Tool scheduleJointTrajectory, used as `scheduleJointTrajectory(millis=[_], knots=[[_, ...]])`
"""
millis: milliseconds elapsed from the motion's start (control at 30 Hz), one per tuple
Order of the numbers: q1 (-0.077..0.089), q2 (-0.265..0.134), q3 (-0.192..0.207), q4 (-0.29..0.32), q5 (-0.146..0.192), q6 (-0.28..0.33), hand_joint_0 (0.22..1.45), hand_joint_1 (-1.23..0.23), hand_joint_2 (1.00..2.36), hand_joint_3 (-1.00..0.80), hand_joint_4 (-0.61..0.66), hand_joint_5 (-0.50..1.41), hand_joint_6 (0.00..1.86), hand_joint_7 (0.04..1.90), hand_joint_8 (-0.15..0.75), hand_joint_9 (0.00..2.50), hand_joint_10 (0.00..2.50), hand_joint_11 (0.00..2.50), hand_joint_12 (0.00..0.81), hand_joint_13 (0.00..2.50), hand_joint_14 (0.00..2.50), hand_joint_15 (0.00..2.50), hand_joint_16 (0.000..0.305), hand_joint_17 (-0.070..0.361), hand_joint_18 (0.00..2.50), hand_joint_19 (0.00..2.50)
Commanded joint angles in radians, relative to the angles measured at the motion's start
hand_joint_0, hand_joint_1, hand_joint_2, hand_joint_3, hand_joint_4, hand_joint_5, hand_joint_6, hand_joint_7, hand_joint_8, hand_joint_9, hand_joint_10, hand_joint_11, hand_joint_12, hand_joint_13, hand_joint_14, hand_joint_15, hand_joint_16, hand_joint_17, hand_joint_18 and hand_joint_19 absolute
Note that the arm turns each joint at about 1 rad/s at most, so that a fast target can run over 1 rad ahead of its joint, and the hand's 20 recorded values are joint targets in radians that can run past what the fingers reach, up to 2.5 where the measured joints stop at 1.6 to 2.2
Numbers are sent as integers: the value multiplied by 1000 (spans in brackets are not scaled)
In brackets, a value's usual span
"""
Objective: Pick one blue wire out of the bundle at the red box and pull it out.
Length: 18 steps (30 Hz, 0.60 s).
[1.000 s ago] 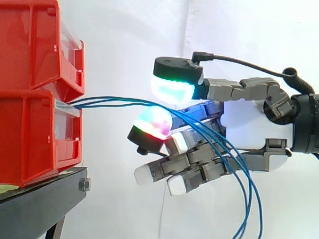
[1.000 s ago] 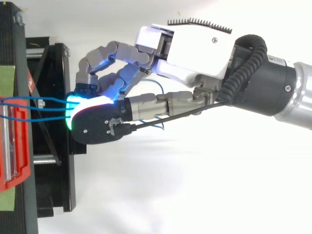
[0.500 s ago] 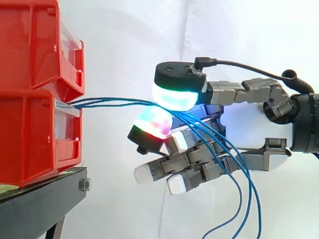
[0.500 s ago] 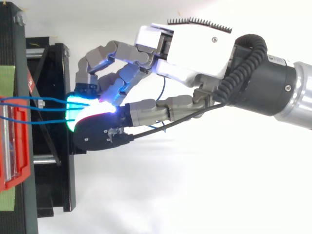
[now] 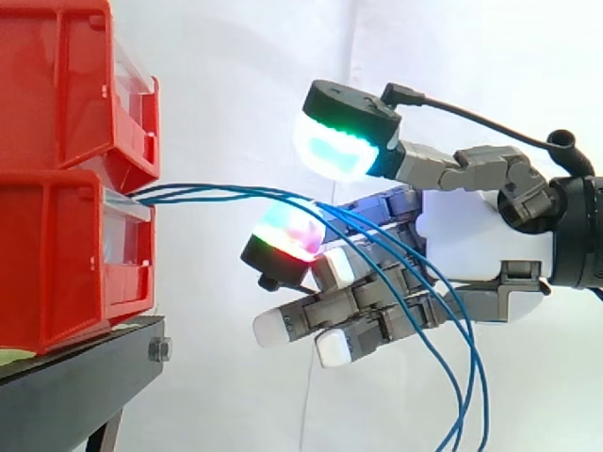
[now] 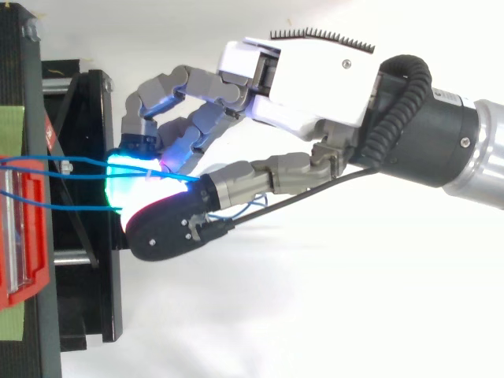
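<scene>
Blue wires [image 5: 217,193], a thin bundle, run level out of the clear front of the lower red plastic bin [image 5: 57,254] on its black metal stand [image 5: 75,386]. They cross the gap before the white curtain [image 5: 236,75] and pass through my robot hand [image 5: 471,240], then droop past the palm and off the bottom of the side view.

My hand grips nothing. The green-and-cyan thumb pad [image 5: 339,146] stands clear above the bundle and the red-glowing fingertip [image 5: 287,235] sits just beneath it, so the wires lie between the two, unclamped. The other fingers hang half bent below, white-tipped and holding nothing.

From above, the hand [image 6: 307,75] reaches in from the right with its lit pads close to the bin's front. The wires [image 6: 71,161] fan a little there: two run side by side, while a third wire [image 6: 79,207] lies apart, on the thumb's side.

That spread is, I judge, the reason for the pose. Thumb and finger bracket the bundle near where it leaves the bin, where the strands can be told apart and one singled out. No wire is picked yet. The next move calls for closing on one strand alone. The risk is catching two, since they lie close together over the fingertip.
</scene>
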Motion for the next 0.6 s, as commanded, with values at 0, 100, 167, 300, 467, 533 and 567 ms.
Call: scheduleJointTrajectory(millis=[0,100,167,300,467,533,567], knots=[[0,0,0,-1,0,0,573,-629,1012,-339,232,-140,883,1135,390,1012,20,801,461,672,10,303,59,132,759,481],[0,0,0,-1,0,0,591,-756,1016,-268,248,-141,884,1166,395,1014,17,809,462,678,10,304,58,131,770,466],[0,0,0,-1,0,0,612,-828,1017,-246,206,-149,896,1162,384,991,19,820,459,682,10,296,58,131,774,457],[0,0,0,-1,0,0,667,-942,1012,-334,216,-179,922,1068,371,917,20,828,460,662,10,281,59,132,782,390],[0,0,0,-1,0,2,654,-1007,1000,-500,252,-212,929,991,360,816,18,847,462,638,9,264,59,134,782,341],[0,0,0,-1,0,2,616,-1010,1000,-500,256,-215,926,986,359,799,19,845,461,629,10,268,60,134,782,347],[0,0,0,-1,0,2,570,-988,1000,-500,258,-215,927,974,365,786,19,841,465,625,9,271,61,137,781,360]])
